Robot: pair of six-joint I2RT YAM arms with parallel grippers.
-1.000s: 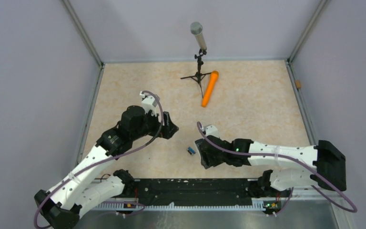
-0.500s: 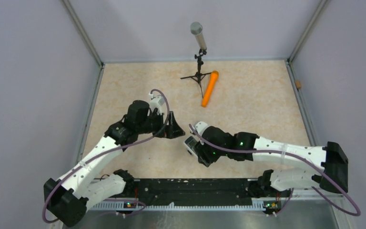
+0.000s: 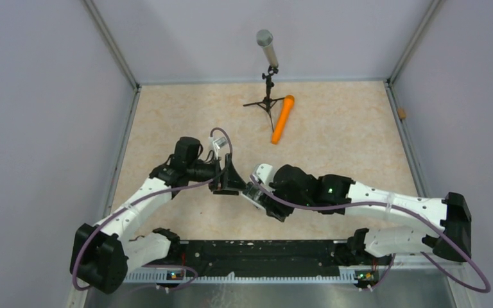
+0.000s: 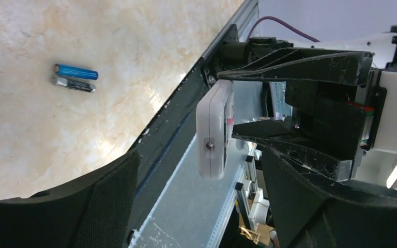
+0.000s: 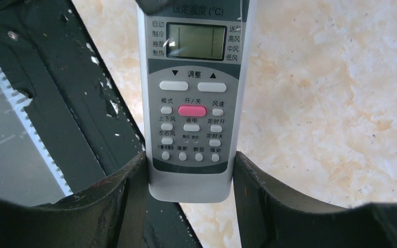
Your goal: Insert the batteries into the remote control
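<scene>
The right gripper [image 5: 188, 175] is clenched on the remote [image 5: 191, 93], its two black fingers [image 5: 119, 206] pressing the long sides near the handset's lower end. The remote's screen and buttons face the right wrist camera, with one pink button among the grey ones. From above, the remote [image 3: 255, 192] shows as a small white piece at the tip of the right arm, in the middle of the table [image 3: 167, 115] towards its near side, and just beside it the left gripper [image 3: 228, 179] points at it from the left. In the left wrist view the left gripper [image 4: 201, 196] is released, its fingers [image 4: 108, 206] spread wide and holding nothing. The remote [image 4: 214, 129] appears edge-on in the gap ahead of them, touching neither finger, with a small screw showing in its narrow white side. In the same view the right gripper [image 4: 226, 106] clamps the remote from above and below. Further out in that view, the batteries [image 4: 75, 77] lie side by side on the tabletop, touching or nearly so, one blue and one darker, well clear of both grippers. A black rail [image 3: 263, 253] runs along the table's near edge. At the far side a grey microphone [image 3: 266, 45] stands on a black tripod [image 3: 268, 102], with an orange cylinder [image 3: 282, 119] lying just right of the legs.
</scene>
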